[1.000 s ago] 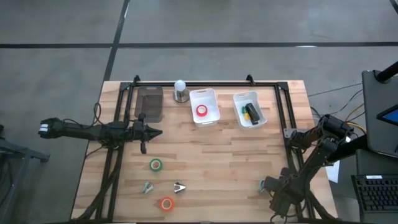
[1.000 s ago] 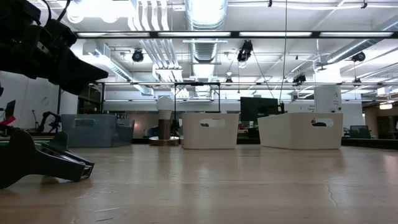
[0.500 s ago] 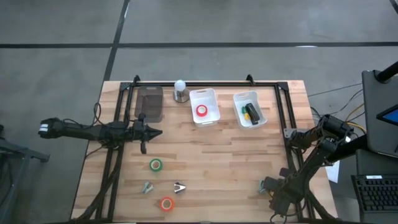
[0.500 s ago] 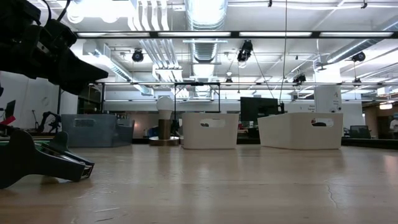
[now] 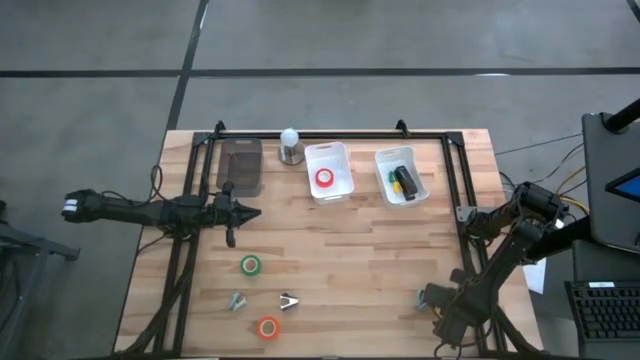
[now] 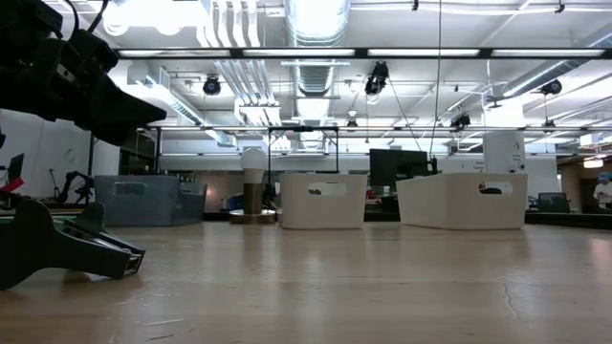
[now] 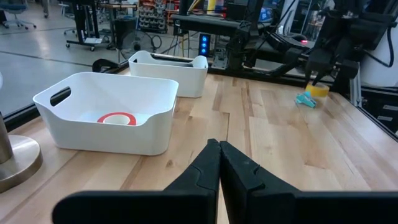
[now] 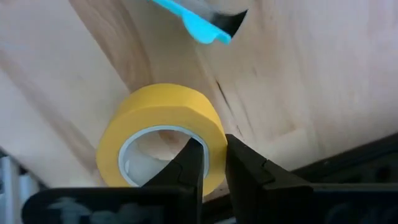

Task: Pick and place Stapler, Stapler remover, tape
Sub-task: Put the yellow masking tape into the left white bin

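Right end effector (image 8: 210, 163) was down at the near right corner of the bench (image 5: 350, 255), fingers nearly together and pinching the wall of the yellow tape roll (image 8: 163, 134): one finger in the core, one outside. A blue staple remover (image 8: 198, 22) lay just beyond the roll.

Left end effector (image 7: 219, 163) was fully closed and empty, hovering with the white bin (image 7: 107, 113) ahead of it; red tape (image 7: 116, 118) was already inside. The second bin (image 5: 401, 176) held a dark stapler (image 5: 405, 180).

Green tape (image 5: 250, 265), orange tape (image 5: 267, 327) and two more removers (image 5: 289, 301) were well away from both, not yet placed.

Risks: single-wall pinch is thin, so the roll could pivot or slip on lift. The roll sits near the bench edge, so a drop may roll it off.
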Robot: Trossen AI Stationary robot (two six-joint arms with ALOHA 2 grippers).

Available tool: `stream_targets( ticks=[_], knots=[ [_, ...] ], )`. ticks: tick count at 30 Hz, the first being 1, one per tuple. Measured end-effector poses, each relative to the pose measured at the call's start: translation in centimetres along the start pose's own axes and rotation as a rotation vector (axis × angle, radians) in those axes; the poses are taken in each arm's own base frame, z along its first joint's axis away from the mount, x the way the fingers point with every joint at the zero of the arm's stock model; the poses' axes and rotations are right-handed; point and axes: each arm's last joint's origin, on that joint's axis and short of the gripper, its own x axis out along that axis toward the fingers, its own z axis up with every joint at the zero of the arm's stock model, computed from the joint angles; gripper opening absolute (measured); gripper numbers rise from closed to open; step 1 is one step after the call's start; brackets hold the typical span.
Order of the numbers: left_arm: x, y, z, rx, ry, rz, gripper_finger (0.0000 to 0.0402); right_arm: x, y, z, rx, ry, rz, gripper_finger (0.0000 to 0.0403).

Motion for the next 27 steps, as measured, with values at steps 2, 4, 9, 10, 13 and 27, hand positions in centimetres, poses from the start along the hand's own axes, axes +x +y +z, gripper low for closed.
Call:
stream_targets(
  ticks=[2,4,9,10,13,27],
  knots=[
    [0.0,0.0,0.0,0.000,0.000,0.000,0.0012,-0.9,-0.1,0.1,0.010,-0.004,0.000,0.0045],
    [0.0,0.0,0.0,0.000,0.000,0.000,0.0012,-1.9,-0.3,0.2,0.021,-0.009,0.003,0.0042],
    [0.0,0.0,0.0,0.000,0.000,0.000,0.0012,-4.5,-1.0,1.0,0.059,-0.100,0.004,0.0043],
    [0.0,0.0,0.0,0.000,0.000,0.000,0.0012,-5.0,-1.1,1.3,0.064,-0.124,0.014,0.0044],
    [0.0,0.0,0.0,0.000,0.000,0.000,0.0012,-6.4,-1.2,1.9,0.070,-0.192,0.051,0.0046],
    [0.0,0.0,0.0,0.000,0.000,0.000,0.0012,-10.8,-1.0,6.4,0.033,-0.402,0.116,0.0047]
  ],
)
